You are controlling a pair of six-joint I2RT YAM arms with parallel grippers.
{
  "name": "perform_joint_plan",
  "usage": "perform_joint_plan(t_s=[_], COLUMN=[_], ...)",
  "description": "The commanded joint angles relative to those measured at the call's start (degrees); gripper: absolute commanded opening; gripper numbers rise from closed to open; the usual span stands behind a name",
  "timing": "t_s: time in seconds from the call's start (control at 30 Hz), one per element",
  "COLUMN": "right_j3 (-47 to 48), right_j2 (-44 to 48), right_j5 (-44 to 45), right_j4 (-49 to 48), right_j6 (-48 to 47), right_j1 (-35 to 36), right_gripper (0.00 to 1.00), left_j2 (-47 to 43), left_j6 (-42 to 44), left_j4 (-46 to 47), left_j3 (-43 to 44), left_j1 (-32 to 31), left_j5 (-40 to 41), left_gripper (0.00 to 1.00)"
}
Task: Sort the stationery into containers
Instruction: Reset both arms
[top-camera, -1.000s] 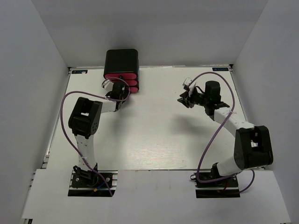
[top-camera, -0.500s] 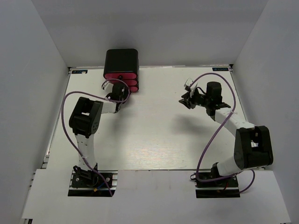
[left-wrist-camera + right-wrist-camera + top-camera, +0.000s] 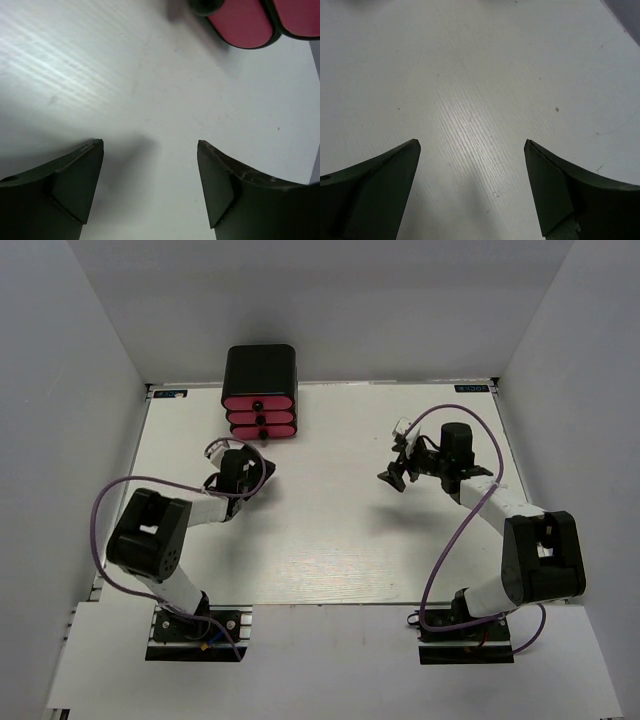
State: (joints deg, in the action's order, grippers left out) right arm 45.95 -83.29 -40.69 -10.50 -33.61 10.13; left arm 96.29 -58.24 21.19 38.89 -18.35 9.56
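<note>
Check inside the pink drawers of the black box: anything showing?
Nothing shows. From the top view all three pink drawers look pushed in; only their fronts and black knobs are visible. Whatever is inside is covered by the black box.

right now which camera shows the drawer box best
The top external view: the whole black box with its three stacked pink drawers. The left wrist view catches only two drawer fronts and a knob at its top edge. The right wrist view shows none of it.

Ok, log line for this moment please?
left tool: open, empty, near drawer box | right tool: open, empty, over table | pink drawers: all three shut | stationery: none in view
</note>
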Motion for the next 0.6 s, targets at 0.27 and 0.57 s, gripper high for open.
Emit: perform_joint_plan(t_s=[0.27,0.57], right_j3=[1.76,2.57], right_j2=[0.85,3.03], right_j5=[12.45,19.86], right_j4=[0.81,5.5], right_j6=[19.51,27.53], right_j1=[0.24,-0.11], right_gripper=[0.9,0.9], left_j2=[-20.33,-53.82], left_j6=[11.39,16.93], left_j4=[-27.61,-27.41], left_j3=[-7.06,-20.52], left_j1=[0.16,0.16], left_j5=[-2.88,0.72], left_gripper=[0.99,0.99])
